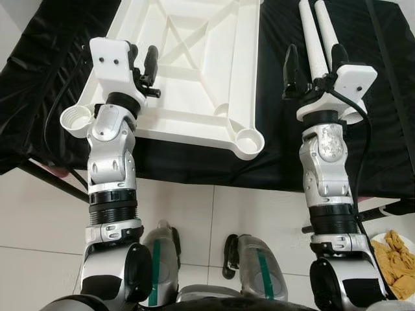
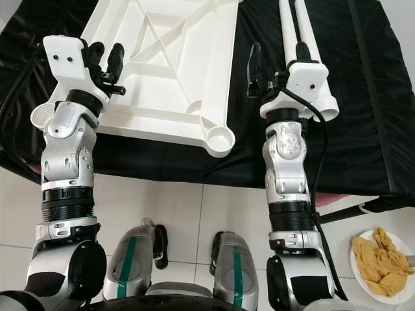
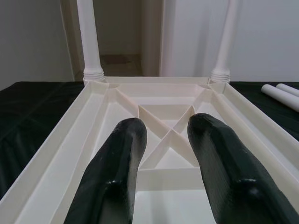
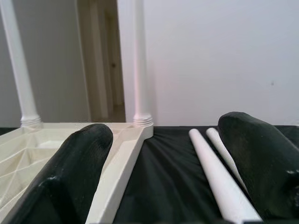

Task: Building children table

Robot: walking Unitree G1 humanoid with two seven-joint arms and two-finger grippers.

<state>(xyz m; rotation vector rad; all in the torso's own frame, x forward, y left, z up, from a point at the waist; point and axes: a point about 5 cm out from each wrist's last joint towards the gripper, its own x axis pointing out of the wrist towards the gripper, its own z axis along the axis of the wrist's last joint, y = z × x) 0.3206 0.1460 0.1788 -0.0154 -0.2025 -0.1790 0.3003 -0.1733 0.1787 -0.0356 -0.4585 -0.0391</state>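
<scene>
- Left gripper (image 3: 166,168) is hovering with fingers parted, empty, over the near end of the upturned tabletop (image 1: 194,65).
- Right gripper (image 4: 173,172) is gaping wide beside two loose legs (image 1: 318,39).
- Tabletop is lying underside-up on black cloth (image 1: 389,97), two legs (image 3: 88,42) standing at its far corners.
- Loose legs are lying side by side, running lengthwise away from the robot.
</scene>
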